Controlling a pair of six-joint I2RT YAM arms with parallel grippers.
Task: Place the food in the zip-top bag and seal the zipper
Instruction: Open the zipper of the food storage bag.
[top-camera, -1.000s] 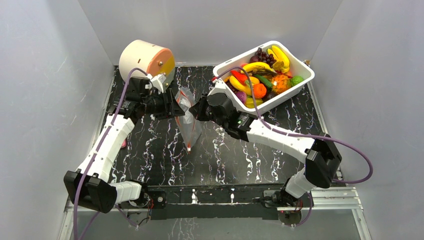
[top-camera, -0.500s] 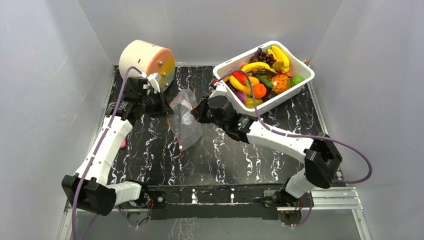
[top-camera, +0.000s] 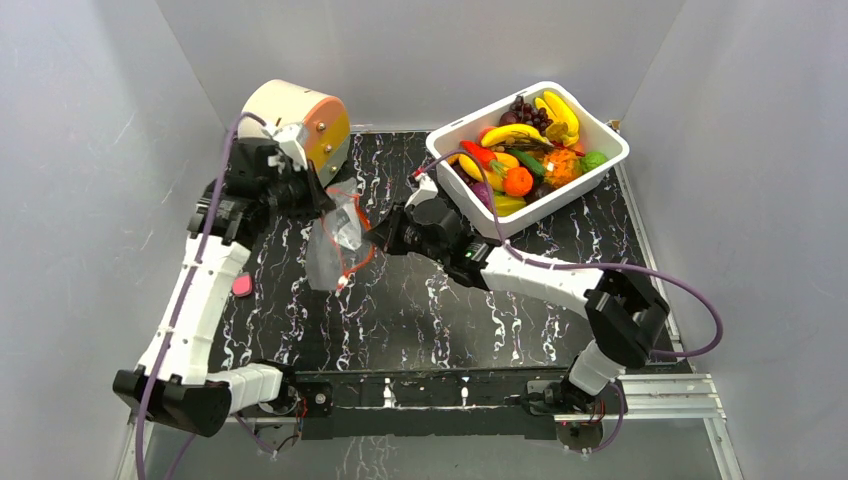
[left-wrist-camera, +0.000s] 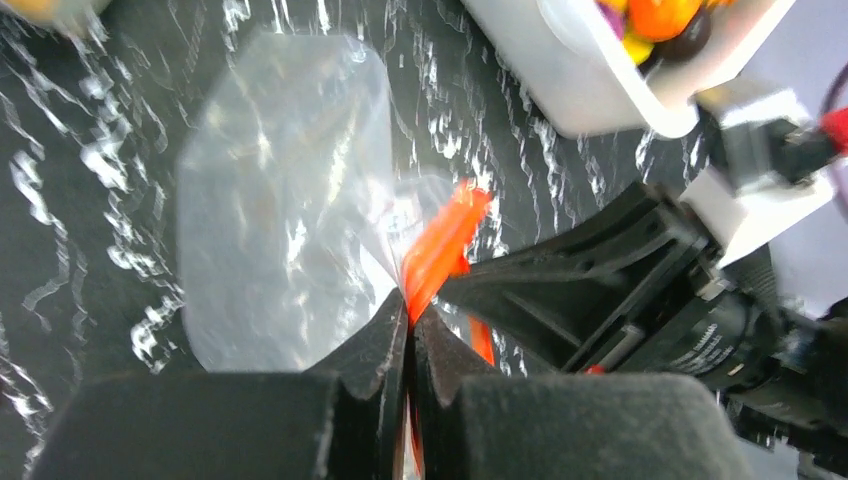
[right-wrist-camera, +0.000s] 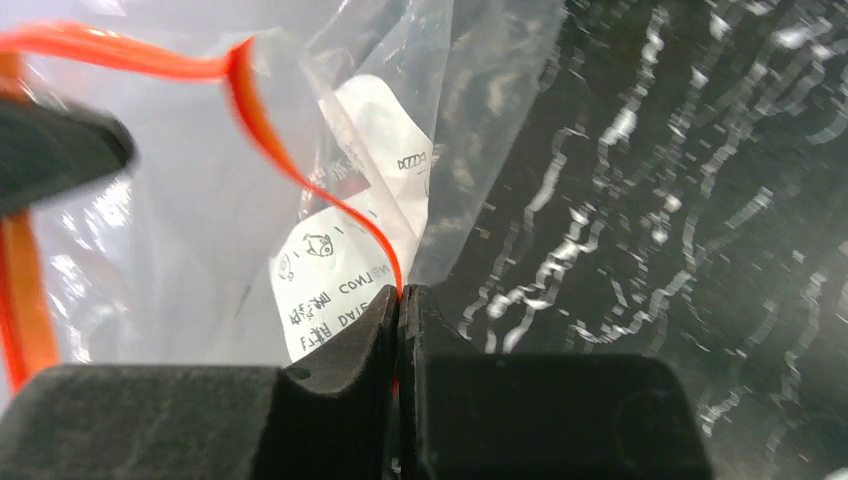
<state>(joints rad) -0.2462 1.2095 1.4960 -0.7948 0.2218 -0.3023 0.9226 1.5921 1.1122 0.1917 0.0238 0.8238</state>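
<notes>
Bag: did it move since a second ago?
Yes. The bag went left, farther from the white tub.

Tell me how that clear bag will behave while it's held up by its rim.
Likely floppy: the bag droops and crinkles below the zipper, which curves between the left gripper and right gripper. Probably very light, since two thin pinches hold it. Possibly slippery, being glossy film.

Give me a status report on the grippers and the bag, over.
Left gripper, right gripper: both shut on zipper. Zip-top bag held between them. Food in white tub. Nothing blocking.
</notes>
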